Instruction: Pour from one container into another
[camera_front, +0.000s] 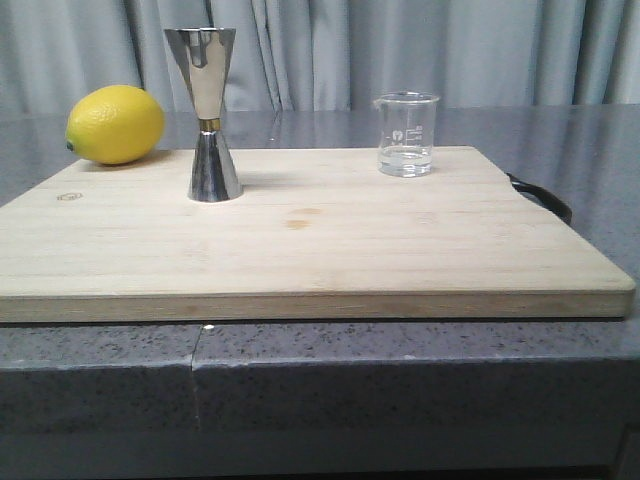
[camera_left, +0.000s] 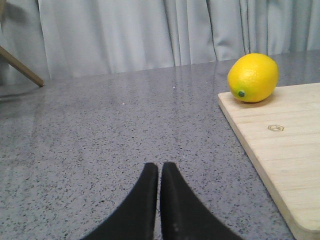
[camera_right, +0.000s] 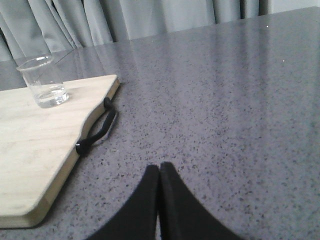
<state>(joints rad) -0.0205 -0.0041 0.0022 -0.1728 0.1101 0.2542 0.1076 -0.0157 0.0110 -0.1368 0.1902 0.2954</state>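
Currently a lemon sits upper left beside the jigger on the cutting board. Beaker, upper right, holds little clear liquid. Left gripper and right gripper both pinched together, empty.

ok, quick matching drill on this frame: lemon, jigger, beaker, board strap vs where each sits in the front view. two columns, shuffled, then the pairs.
Things:
1. lemon
2. steel double jigger
3. glass beaker
4. black strap handle

Places:
A. upright on the cutting board, back right
B. off the board's right edge, on the counter
C. at the board's back left corner
D. upright on the board, left of centre

Pairs: 1-C, 2-D, 3-A, 4-B
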